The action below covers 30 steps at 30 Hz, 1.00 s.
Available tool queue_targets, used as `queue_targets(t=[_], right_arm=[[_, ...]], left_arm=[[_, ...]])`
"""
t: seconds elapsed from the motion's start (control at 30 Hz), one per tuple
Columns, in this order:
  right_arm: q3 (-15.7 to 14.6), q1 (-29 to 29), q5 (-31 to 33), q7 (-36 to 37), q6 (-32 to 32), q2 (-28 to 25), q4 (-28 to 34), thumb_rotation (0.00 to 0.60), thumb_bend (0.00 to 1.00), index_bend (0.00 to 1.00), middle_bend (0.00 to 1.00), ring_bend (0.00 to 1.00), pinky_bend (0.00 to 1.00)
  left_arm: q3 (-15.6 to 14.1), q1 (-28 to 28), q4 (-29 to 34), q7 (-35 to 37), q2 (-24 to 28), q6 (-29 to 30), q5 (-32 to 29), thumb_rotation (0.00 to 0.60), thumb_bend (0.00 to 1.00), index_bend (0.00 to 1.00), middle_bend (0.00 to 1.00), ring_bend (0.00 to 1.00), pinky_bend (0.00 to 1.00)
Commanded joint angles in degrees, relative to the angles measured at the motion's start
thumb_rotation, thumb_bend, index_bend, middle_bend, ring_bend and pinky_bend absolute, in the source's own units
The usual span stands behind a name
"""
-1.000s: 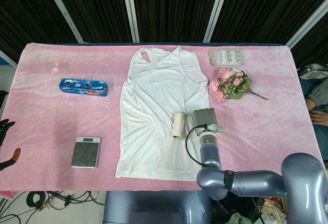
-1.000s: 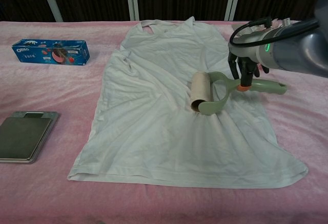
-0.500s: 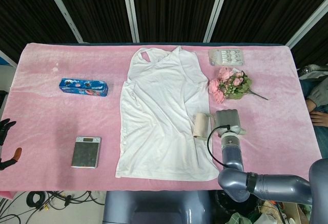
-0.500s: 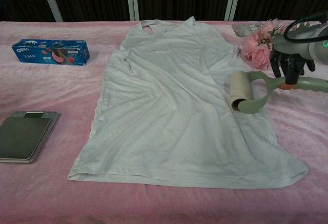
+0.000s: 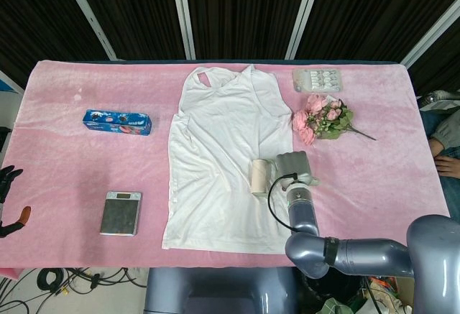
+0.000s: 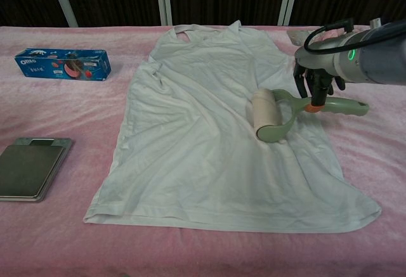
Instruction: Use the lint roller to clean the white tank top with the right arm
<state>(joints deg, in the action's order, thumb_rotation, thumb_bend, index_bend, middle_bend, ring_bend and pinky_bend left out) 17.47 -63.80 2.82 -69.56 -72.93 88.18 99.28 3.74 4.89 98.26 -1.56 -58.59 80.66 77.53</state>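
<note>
The white tank top (image 5: 223,156) (image 6: 209,137) lies flat on the pink cloth, straps toward the far edge. My right hand (image 5: 293,165) (image 6: 319,80) grips the green handle of the lint roller (image 6: 288,109). Its pale roll (image 5: 259,177) (image 6: 264,113) rests on the right side of the tank top, about mid-length. Only the dark fingers of my left hand (image 5: 8,197) show at the far left edge of the head view, off the table, apart and holding nothing.
A blue Oreo box (image 5: 116,121) (image 6: 62,63) and a grey kitchen scale (image 5: 121,213) (image 6: 28,168) lie left of the tank top. Pink artificial flowers (image 5: 320,118) and a blister pack (image 5: 318,80) sit at the back right. A person's arm (image 5: 445,149) shows past the right edge.
The right hand swept the roller right to the tank top's edge half a second ago, and has now brought it back left onto the fabric.
</note>
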Motion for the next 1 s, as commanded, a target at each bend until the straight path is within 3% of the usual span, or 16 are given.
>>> queue_targets(t=[0.03,0.63,1.0], right_arm=[[1.38,-2.41,1.15,-1.59,0.25,2.54,-1.94,0.6,0.58,0.69,0.53,0.55,0.52],[6.16,-12.0,5.85,-8.23,-1.14,12.49,-9.72,0.6,0.58,0.69,0.53,0.55,0.52],[6.0,-10.9,6.69,-9.36,-3.43,10.83,-8.49,0.6,0.58,0.69,0.53,0.55,0.52]], left_arm=[[0.0,0.06,-0.05,-0.02,-0.01,-0.08,0.02,0.6,0.38,0.14,0.09,0.04,0.05],[0.02,0.4,-0.06,0.26,0.03,-0.61,0.07,0.6,0.38,0.14,0.09,0.04,0.05],[-0.05,0.31,-0.1,0.23,0.02,-0.42,0.11,0.6,0.38,0.14,0.09,0.04,0.05]])
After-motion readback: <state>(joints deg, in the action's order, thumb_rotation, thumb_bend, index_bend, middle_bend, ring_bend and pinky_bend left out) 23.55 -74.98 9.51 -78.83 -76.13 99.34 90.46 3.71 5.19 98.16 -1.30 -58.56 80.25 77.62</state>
